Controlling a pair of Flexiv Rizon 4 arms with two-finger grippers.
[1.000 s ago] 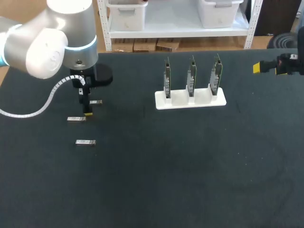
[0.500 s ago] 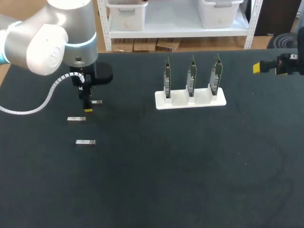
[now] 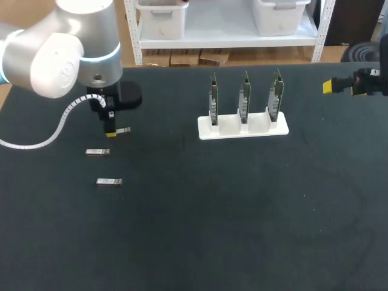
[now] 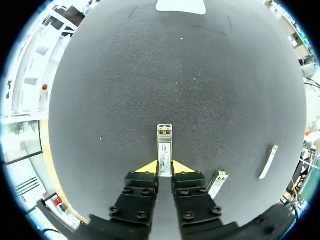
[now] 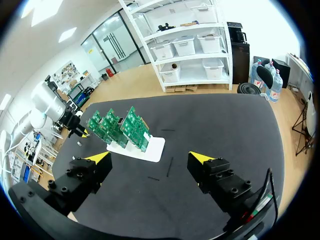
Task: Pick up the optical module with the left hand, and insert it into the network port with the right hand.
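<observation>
Your left tool [image 4: 165,169] is narrowed onto the optical module [image 4: 164,145]; both yellow tips press its sides at the left end, and most of its body juts out ahead, towards the rack [image 3: 243,124]; the module lies on the far left of the table [image 3: 212,230], apparently not yet lifted. For this step, lift straight up and slowly, because so short a hold at one end may let the module pivot; keep it level and its free end forward, so the right tool [image 5: 150,159] can take it cleanly. Two spare modules [image 3: 97,151] lie just nearer, one close beside your finger; rise clear before you swing right. Your left arm hangs steeply over the spot, wrist pointing down; your right arm waits at the far right, well apart, its fingers spread wide and holding nothing.
</observation>
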